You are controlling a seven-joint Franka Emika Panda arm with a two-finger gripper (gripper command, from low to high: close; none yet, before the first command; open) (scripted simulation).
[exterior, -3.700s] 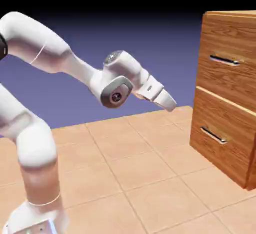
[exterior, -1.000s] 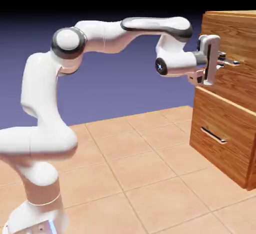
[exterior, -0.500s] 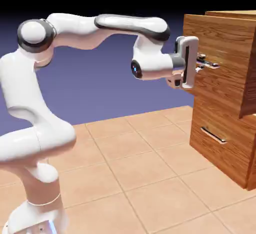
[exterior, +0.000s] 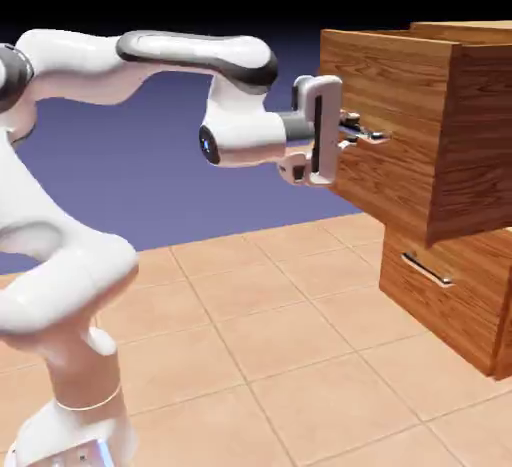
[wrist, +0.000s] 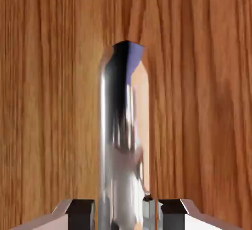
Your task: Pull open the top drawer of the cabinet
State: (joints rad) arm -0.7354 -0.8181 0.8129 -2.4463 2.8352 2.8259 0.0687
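Note:
The top drawer (exterior: 400,125) of the orange-brown cabinet (exterior: 470,285) sticks far out toward the exterior view's left, well past the lower drawer. My gripper (exterior: 362,135) is shut on the top drawer's silver bar handle (exterior: 370,137), the white hand level and pointing at the drawer front. In the hand view the shiny handle (wrist: 123,140) runs up the middle between the two grey fingertips (wrist: 81,213), with wood grain (wrist: 206,101) filling everything behind it.
The lower drawer (exterior: 440,295) sits flush in the cabinet with its own silver handle (exterior: 428,270). The tan tiled floor (exterior: 280,355) spreads out in front of the cabinet. My arm's base stands at the lower left.
The hand has drawn back to the exterior view's left with the handle in its grip, and the top drawer has slid out from closed to far out of the cabinet.

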